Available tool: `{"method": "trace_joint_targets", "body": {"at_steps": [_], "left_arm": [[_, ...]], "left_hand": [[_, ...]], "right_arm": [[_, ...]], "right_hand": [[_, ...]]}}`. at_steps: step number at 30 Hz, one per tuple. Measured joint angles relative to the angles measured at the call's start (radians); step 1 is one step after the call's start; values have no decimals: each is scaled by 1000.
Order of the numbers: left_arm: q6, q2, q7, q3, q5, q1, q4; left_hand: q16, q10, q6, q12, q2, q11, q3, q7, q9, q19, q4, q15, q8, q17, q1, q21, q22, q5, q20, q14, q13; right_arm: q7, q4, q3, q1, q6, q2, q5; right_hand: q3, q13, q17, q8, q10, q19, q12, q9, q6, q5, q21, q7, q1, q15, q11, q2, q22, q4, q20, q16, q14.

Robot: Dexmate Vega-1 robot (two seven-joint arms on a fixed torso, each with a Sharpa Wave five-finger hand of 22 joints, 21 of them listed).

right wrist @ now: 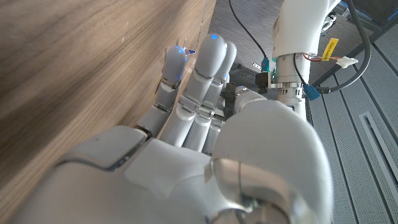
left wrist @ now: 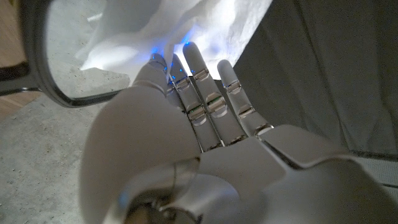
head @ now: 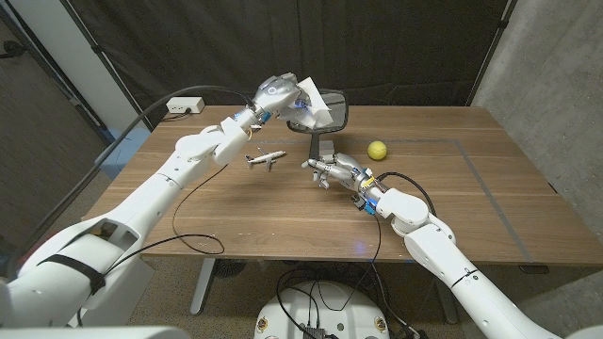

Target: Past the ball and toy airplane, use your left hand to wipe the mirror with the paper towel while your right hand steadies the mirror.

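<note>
A small dark-rimmed mirror (head: pixel 332 113) is held up by its stem at the table's far middle. My left hand (head: pixel 276 93) holds a white paper towel (head: pixel 313 102) against the glass. In the left wrist view, the fingers (left wrist: pixel 199 93) press the paper towel (left wrist: pixel 186 28) onto the mirror (left wrist: pixel 68 37). My right hand (head: pixel 336 172) is at the mirror's stem, its fingers (right wrist: pixel 199 81) closed round it well above the wood. The yellow ball (head: pixel 378 149) lies right of the mirror. The toy airplane (head: pixel 266 158) lies to its left.
A white power strip (head: pixel 185 105) sits at the back left corner of the wooden table (head: pixel 236 212). A black cable (head: pixel 193 240) from my left arm loops over the near left of the table. Dark curtains hang behind.
</note>
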Motion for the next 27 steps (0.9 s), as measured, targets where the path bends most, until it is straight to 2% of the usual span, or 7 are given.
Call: {"method": "trace_joint_targets", "body": {"at_steps": [5, 11, 19, 27], "left_arm": [[46, -13, 110, 15, 20, -11, 29], [75, -15, 143, 36, 24, -20, 41], [77, 2, 57, 56, 15, -26, 16], [-10, 17, -150, 66, -66, -45, -3]], "left_hand": [[-3, 1, 0, 0, 0, 1, 4, 0, 0, 0, 4, -5, -2, 5, 0, 0, -3, 0, 0, 5, 5], [-3, 2, 2, 0, 0, 1, 1, 1, 0, 0, 7, -4, -2, 5, 0, 0, -9, 0, 0, 7, 5], [-11, 8, 9, -8, 0, 2, 1, -2, 1, -4, 7, -6, -5, 5, 0, 0, -15, 0, -4, 10, 9], [-11, 8, 9, -12, 0, 2, 1, -2, 1, -6, 7, -7, -6, 9, 0, 0, -19, 0, -6, 11, 10]], "right_arm": [[1, 0, 1, -2, 3, -1, 2], [2, 0, 3, -6, 5, -1, 4], [0, -4, 6, -10, 9, -1, 7], [-4, -7, 10, -15, 11, -1, 10]], "right_hand": [[0, 0, 0, -1, 0, 0, 0, 0, 0, 0, 7, 0, 10, 0, 0, 2, 0, 0, 0, 0, 0], [0, -1, 0, -4, 0, 0, 0, 0, 0, 0, 7, 0, 21, 0, 0, 8, -5, 0, 0, -3, 0], [-4, 0, 0, -4, 0, 0, 0, 0, 0, -1, 7, 0, 19, 0, 0, 10, -9, 4, 0, -3, 0], [-7, 5, 0, -6, 0, 0, 0, -1, 0, 2, 7, 0, 17, 0, 0, 12, -14, 7, 0, -3, 0]]}}
